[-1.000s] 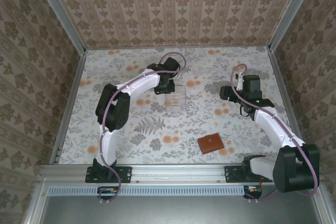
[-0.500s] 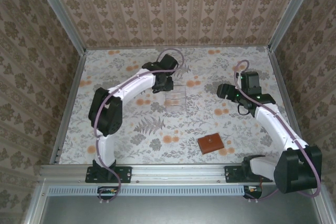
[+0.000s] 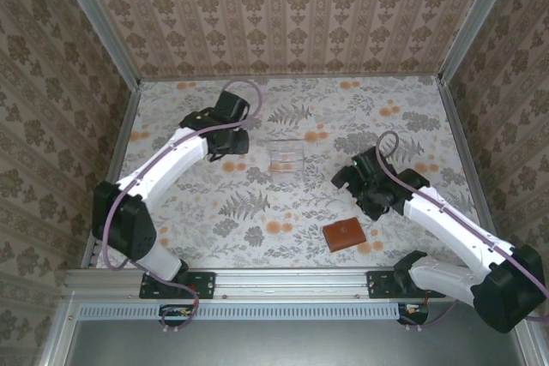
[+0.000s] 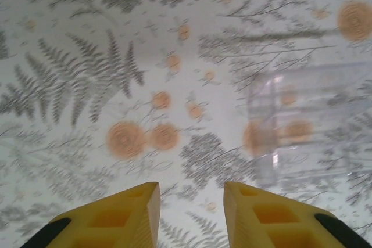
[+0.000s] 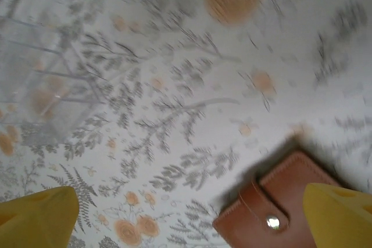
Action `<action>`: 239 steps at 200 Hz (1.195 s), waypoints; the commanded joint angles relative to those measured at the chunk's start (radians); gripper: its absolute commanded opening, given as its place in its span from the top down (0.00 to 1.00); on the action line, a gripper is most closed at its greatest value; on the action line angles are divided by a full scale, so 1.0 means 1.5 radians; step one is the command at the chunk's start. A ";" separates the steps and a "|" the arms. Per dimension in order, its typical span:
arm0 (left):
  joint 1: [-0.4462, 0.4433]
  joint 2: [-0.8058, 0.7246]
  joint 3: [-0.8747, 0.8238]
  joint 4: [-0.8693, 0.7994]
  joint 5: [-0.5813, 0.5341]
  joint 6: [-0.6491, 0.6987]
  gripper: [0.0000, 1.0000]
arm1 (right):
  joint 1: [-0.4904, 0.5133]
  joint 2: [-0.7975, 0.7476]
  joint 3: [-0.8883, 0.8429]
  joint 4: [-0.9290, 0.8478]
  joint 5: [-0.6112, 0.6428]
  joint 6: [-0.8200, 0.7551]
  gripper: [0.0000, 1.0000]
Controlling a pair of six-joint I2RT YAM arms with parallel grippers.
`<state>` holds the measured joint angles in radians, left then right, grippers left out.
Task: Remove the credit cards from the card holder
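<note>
Left pincer, right pincer, one card holder.

You get nothing legible here: no text, label, brand, number or sign. The holder is blurred, so you can't tell any stamp on it.

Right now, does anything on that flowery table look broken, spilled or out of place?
Nothing stands out. The card holder lies flat and shut near the front edge, the clear box sits mid-table, and the left claw and right claw are open and empty.
</note>
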<state>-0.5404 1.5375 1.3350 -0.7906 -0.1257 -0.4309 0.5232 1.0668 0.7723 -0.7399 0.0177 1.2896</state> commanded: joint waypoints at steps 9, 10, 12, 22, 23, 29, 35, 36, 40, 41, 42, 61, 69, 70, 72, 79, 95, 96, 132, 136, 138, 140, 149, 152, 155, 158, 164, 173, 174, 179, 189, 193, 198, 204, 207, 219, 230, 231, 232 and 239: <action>0.052 -0.069 -0.038 -0.055 0.026 0.097 0.61 | 0.056 -0.022 -0.056 -0.060 0.027 0.240 0.00; 0.052 -0.071 -0.038 -0.057 0.026 0.099 0.61 | 0.058 -0.023 -0.059 -0.059 0.027 0.244 0.00; 0.052 -0.074 -0.040 -0.059 0.026 0.104 0.61 | 0.062 -0.024 -0.062 -0.059 0.027 0.252 0.00; 0.085 -0.091 -0.046 -0.069 0.029 0.125 0.61 | 0.080 -0.026 -0.076 -0.057 0.027 0.295 0.00; 0.087 -0.093 -0.047 -0.069 0.029 0.127 0.61 | 0.081 -0.026 -0.078 -0.056 0.027 0.299 0.00; 0.097 -0.101 -0.050 -0.074 0.028 0.136 0.60 | 0.089 -0.026 -0.083 -0.057 0.026 0.320 0.00; 0.107 -0.111 -0.054 -0.077 0.028 0.149 0.60 | 0.098 -0.026 -0.087 -0.059 0.025 0.341 0.00; 0.108 -0.112 -0.054 -0.078 0.028 0.151 0.60 | 0.100 -0.026 -0.088 -0.059 0.025 0.344 0.00; 0.114 -0.118 -0.059 -0.077 0.027 0.158 0.59 | 0.106 -0.027 -0.091 -0.059 0.026 0.358 0.00; 0.115 -0.120 -0.060 -0.077 0.027 0.159 0.59 | 0.107 -0.027 -0.092 -0.059 0.026 0.361 0.00; 0.117 -0.121 -0.060 -0.078 0.027 0.160 0.59 | 0.108 -0.027 -0.093 -0.058 0.026 0.364 0.00; 0.139 -0.141 -0.075 -0.076 0.027 0.177 0.58 | 0.133 -0.027 -0.117 -0.036 0.021 0.424 0.00; 0.146 -0.146 -0.081 -0.072 0.034 0.179 0.58 | 0.144 -0.024 -0.125 -0.027 0.020 0.446 0.00; 0.147 -0.148 -0.082 -0.072 0.035 0.179 0.58 | 0.144 -0.023 -0.125 -0.025 0.020 0.448 0.00; 0.147 -0.149 -0.084 -0.070 0.037 0.178 0.58 | 0.146 -0.023 -0.127 -0.023 0.020 0.453 0.00; 0.150 -0.154 -0.091 -0.062 0.042 0.178 0.57 | 0.152 -0.019 -0.132 -0.016 0.018 0.467 0.00; 0.159 -0.158 -0.100 -0.058 0.069 0.176 0.55 | 0.160 -0.006 -0.142 0.002 0.012 0.487 0.00; 0.159 -0.158 -0.101 -0.058 0.069 0.175 0.55 | 0.160 -0.005 -0.142 0.003 0.011 0.488 0.00; 0.163 -0.177 -0.122 -0.053 0.061 0.177 0.53 | 0.164 0.039 -0.139 0.035 0.008 0.499 0.00; 0.163 -0.177 -0.123 -0.053 0.062 0.177 0.53 | 0.163 0.046 -0.136 0.036 0.006 0.499 0.00; 0.163 -0.178 -0.124 -0.053 0.063 0.177 0.53 | 0.163 0.048 -0.135 0.037 0.005 0.499 0.00; 0.163 -0.178 -0.123 -0.052 0.063 0.177 0.53 | 0.164 0.052 -0.134 0.037 0.004 0.498 0.00; 0.164 -0.177 -0.122 -0.052 0.064 0.178 0.53 | 0.164 0.067 -0.129 0.042 0.000 0.495 0.00; 0.165 -0.177 -0.122 -0.053 0.064 0.178 0.53 | 0.164 0.073 -0.128 0.043 -0.001 0.495 0.00; 0.165 -0.177 -0.121 -0.053 0.064 0.177 0.53 | 0.164 0.077 -0.127 0.043 -0.002 0.493 0.00; 0.166 -0.177 -0.121 -0.053 0.064 0.178 0.53 | 0.164 0.081 -0.126 0.044 -0.003 0.493 0.00; 0.168 -0.178 -0.121 -0.053 0.065 0.178 0.53 | 0.165 0.088 -0.126 0.048 -0.004 0.493 0.00; 0.171 -0.179 -0.122 -0.052 0.067 0.179 0.53 | 0.164 0.097 -0.130 0.057 -0.007 0.494 0.00; 0.172 -0.179 -0.122 -0.051 0.067 0.179 0.53 | 0.164 0.098 -0.130 0.059 -0.007 0.494 0.00; 0.174 -0.180 -0.123 -0.051 0.069 0.179 0.53 | 0.164 0.103 -0.131 0.061 -0.009 0.494 0.00; 0.177 -0.180 -0.123 -0.050 0.071 0.178 0.53 | 0.164 0.112 -0.128 0.061 -0.010 0.491 0.01; 0.179 -0.181 -0.123 -0.049 0.072 0.178 0.53 | 0.164 0.115 -0.127 0.059 -0.009 0.489 0.01; 0.181 -0.180 -0.124 -0.049 0.074 0.178 0.53 | 0.164 0.119 -0.125 0.056 -0.009 0.486 0.02; 0.183 -0.180 -0.124 -0.048 0.077 0.177 0.52 | 0.164 0.123 -0.125 0.056 -0.009 0.484 0.04; 0.184 -0.180 -0.123 -0.048 0.077 0.177 0.53 | 0.164 0.124 -0.125 0.055 -0.009 0.482 0.05; 0.188 -0.181 -0.124 -0.048 0.081 0.176 0.52 | 0.164 0.127 -0.124 0.054 -0.005 0.477 0.09; 0.190 -0.180 -0.124 -0.046 0.083 0.176 0.52 | 0.164 0.128 -0.122 0.049 0.001 0.471 0.14; 0.191 -0.180 -0.123 -0.047 0.083 0.176 0.52 | 0.164 0.128 -0.122 0.049 0.001 0.471 0.14; 0.191 -0.180 -0.124 -0.047 0.083 0.176 0.52 | 0.164 0.128 -0.122 0.048 0.002 0.470 0.14; 0.194 -0.180 -0.124 -0.046 0.084 0.176 0.52 | 0.164 0.128 -0.119 0.045 0.005 0.465 0.17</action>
<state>-0.2653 1.2938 1.1557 -0.8635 -0.0208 -0.1856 0.7639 1.2430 0.5720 -0.6617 0.0097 1.9945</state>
